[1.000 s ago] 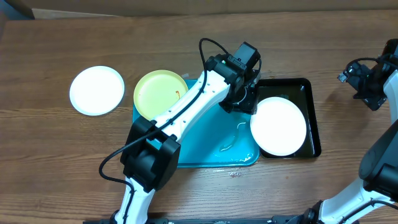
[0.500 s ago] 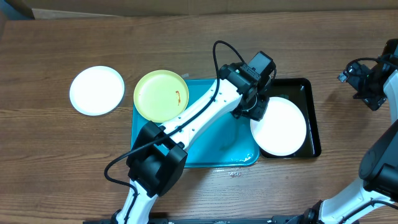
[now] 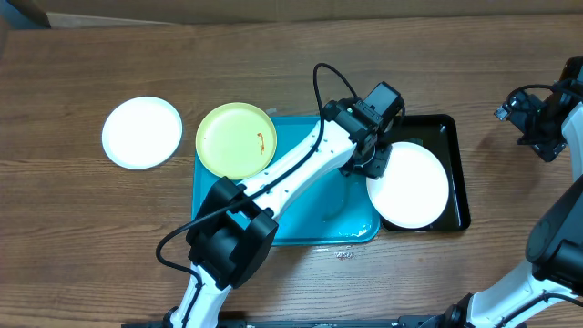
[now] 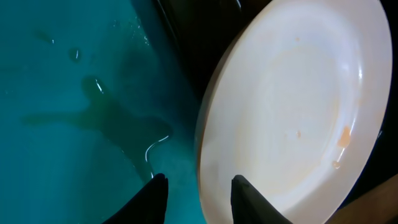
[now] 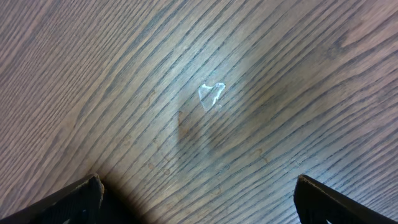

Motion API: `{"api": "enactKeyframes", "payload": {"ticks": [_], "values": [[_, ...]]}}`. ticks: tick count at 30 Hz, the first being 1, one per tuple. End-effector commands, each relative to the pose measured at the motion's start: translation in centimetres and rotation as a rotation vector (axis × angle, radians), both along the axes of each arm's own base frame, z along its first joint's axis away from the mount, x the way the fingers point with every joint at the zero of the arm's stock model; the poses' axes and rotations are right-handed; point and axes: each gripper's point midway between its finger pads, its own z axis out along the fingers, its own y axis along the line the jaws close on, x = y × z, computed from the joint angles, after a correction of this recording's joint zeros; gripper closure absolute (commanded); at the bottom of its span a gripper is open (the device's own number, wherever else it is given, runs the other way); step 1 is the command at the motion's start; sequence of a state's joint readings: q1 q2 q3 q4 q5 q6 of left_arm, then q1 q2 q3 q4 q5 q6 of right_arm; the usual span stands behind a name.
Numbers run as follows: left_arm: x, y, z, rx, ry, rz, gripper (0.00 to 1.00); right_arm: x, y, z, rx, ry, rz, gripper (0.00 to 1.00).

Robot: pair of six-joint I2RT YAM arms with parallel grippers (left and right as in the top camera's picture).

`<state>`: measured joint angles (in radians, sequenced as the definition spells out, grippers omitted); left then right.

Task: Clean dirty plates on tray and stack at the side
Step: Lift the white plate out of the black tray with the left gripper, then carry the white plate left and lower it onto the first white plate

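Your left tool (image 4: 199,190) straddled the rim of the smeared white plate (image 4: 298,112) on the black tray (image 3: 460,182); can't tell if it gripped. Your right tool (image 5: 196,186) stood released above the counter (image 3: 91,228). The green plate (image 3: 232,137) overlapped a corner of the turquoise tray (image 3: 310,219).

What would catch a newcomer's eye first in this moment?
The left gripper reaches across the turquoise tray, with its fingers either side of the rim of a white plate lying on the black tray. A lime green plate with an orange-red smear sits over the turquoise tray's top-left corner. A second white plate lies alone on the table at far left.
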<state>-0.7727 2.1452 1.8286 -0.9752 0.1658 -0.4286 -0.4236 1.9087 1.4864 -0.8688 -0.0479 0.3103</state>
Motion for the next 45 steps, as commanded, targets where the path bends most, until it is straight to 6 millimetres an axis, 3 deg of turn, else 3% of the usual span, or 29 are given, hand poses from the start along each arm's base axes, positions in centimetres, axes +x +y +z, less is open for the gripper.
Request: {"api": "enactKeyframes", "payload": {"ticks": [1,9,14,21,33,38,42,45], "values": [[-0.4,0.3,-1.2,0.027,0.014,0.020,0.66,0.4,-0.1,1.3,-0.015,-0.033,-0.002,0.00],[-0.5,0.3,-1.3,0.030,0.017,0.020,0.69,0.4,-0.1,1.3,-0.015,-0.033,-0.002,0.00],[-0.5,0.3,-2.5,0.045,0.031,0.019,0.70,0.4,-0.1,1.3,-0.015,-0.033,-0.002,0.00],[-0.4,0.2,-2.9,0.043,0.037,0.020,0.92,0.4,-0.1,1.3,-0.016,-0.033,-0.002,0.00],[0.4,1.4,-2.9,0.035,0.059,0.050,0.96,0.4,-0.1,1.3,-0.015,-0.033,-0.002,0.00],[1.0,1.0,-1.5,-0.106,0.149,0.040,0.96,0.4,-0.1,1.3,-0.015,-0.033,-0.002,0.00],[2.0,0.7,1.4,-0.303,0.220,-0.013,0.96,0.4,-0.1,1.3,-0.015,-0.033,-0.002,0.00],[3.5,1.6,3.7,-0.437,0.254,-0.013,0.96,0.4,-0.1,1.3,-0.015,-0.033,-0.002,0.00]]}}
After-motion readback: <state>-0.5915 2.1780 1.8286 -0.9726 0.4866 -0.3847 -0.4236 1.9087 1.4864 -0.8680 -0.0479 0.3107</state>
